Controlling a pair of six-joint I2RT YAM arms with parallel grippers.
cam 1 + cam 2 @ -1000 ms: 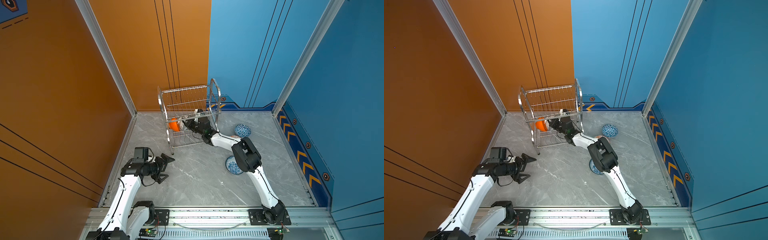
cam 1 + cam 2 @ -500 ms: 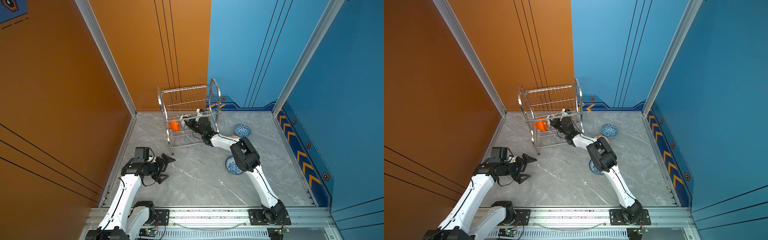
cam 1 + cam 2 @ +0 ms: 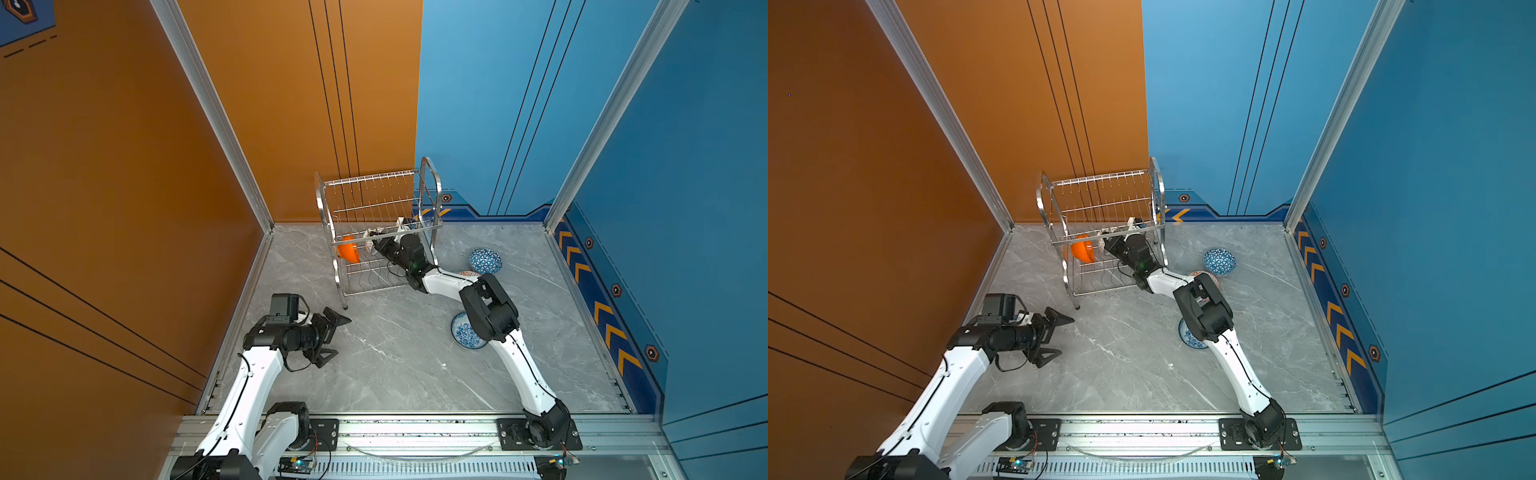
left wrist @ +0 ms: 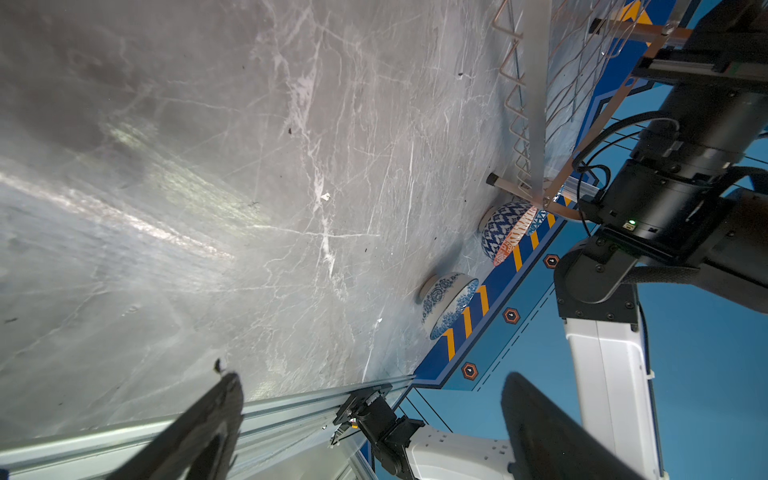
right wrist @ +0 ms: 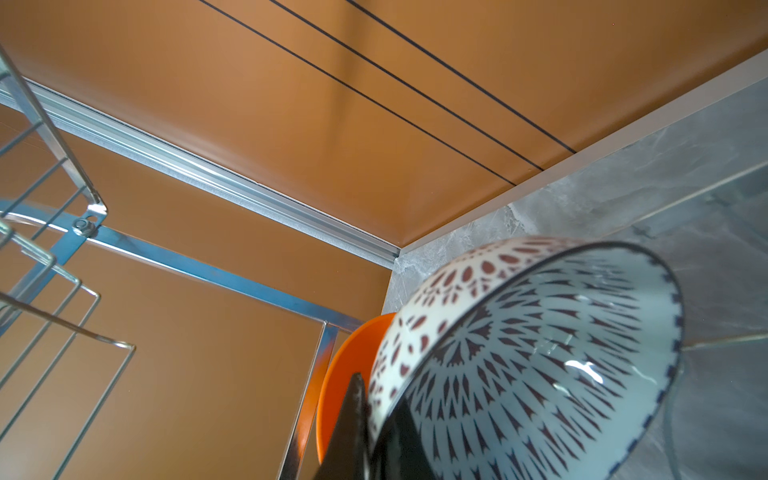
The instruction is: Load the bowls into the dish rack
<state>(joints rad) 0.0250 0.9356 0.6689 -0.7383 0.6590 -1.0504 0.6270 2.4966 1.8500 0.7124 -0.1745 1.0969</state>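
The steel dish rack (image 3: 430, 179) (image 3: 1044, 199) stands at the back by the orange wall. An orange bowl (image 3: 348, 252) (image 3: 1082, 250) (image 5: 347, 365) stands on edge on its lower shelf. My right gripper (image 3: 376, 242) (image 3: 1109, 242) (image 5: 376, 399) reaches into the rack, shut on the rim of a white bowl with dark red lattice (image 5: 540, 353), held tilted right beside the orange one. My left gripper (image 3: 341, 336) (image 3: 1065, 336) (image 4: 374, 378) hovers open and empty, low over the floor, in front of the rack.
Three bowls sit on the grey floor right of the rack: blue-white triangles (image 3: 485, 261) (image 4: 500, 224), orange-white geometric (image 3: 469, 273) (image 4: 515, 237), and blue-white floral (image 3: 460, 335) (image 4: 446, 299), partly under my right arm. Walls close in on three sides.
My right gripper has carried the lattice bowl slightly to the right, away from the orange bowl. The left arm has not moved.
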